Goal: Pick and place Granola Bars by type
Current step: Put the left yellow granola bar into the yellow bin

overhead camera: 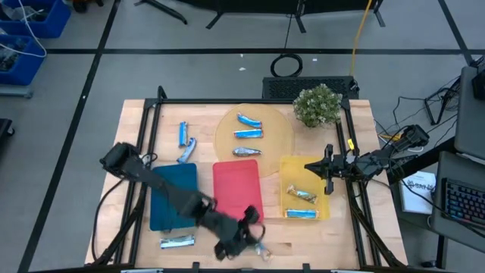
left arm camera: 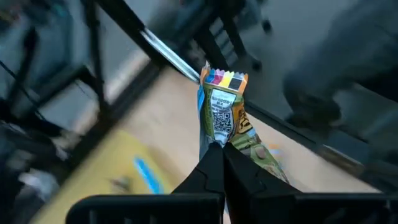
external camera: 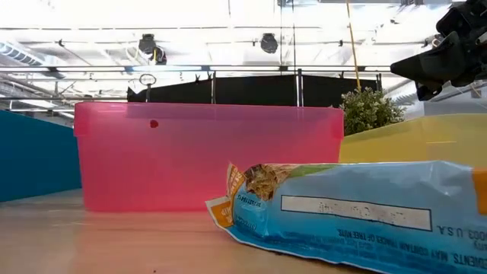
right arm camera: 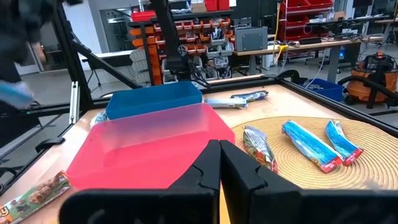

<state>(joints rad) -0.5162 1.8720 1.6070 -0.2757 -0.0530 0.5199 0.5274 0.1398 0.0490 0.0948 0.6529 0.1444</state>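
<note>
My left gripper [overhead camera: 250, 236] [left arm camera: 219, 148] is near the table's near edge, in front of the red tray [overhead camera: 237, 189], and is shut on a granola bar [overhead camera: 262, 250] [left arm camera: 227, 118]. That bar has a blue, green and brown wrapper with an orange end. The low view shows a blue bar [external camera: 358, 217] with an orange end close to the camera, and no gripper on it there. My right gripper [overhead camera: 327, 171] [right arm camera: 219, 152] [external camera: 445, 53] hovers shut over the yellow tray [overhead camera: 324, 206], holding nothing. Other bars lie flat: three on the tan disc [overhead camera: 248, 134], two in the yellow tray [overhead camera: 301, 196], and loose ones on the table [overhead camera: 183, 134] [overhead camera: 176, 243]. My left gripper pinches the bar by one end [left arm camera: 216, 138] between its two fingers. The bar runs on from the fingers along their line, toward the table's right and near side, with its orange end [left arm camera: 225, 79] free. The bar is clear of the table.
The blue tray [overhead camera: 173, 196] sits left of the red one, under my left arm. A potted plant [overhead camera: 317, 105] stands at the far right corner. A black frame [overhead camera: 155, 121] borders the table. Bare wood shows along the near edge [overhead camera: 318, 243].
</note>
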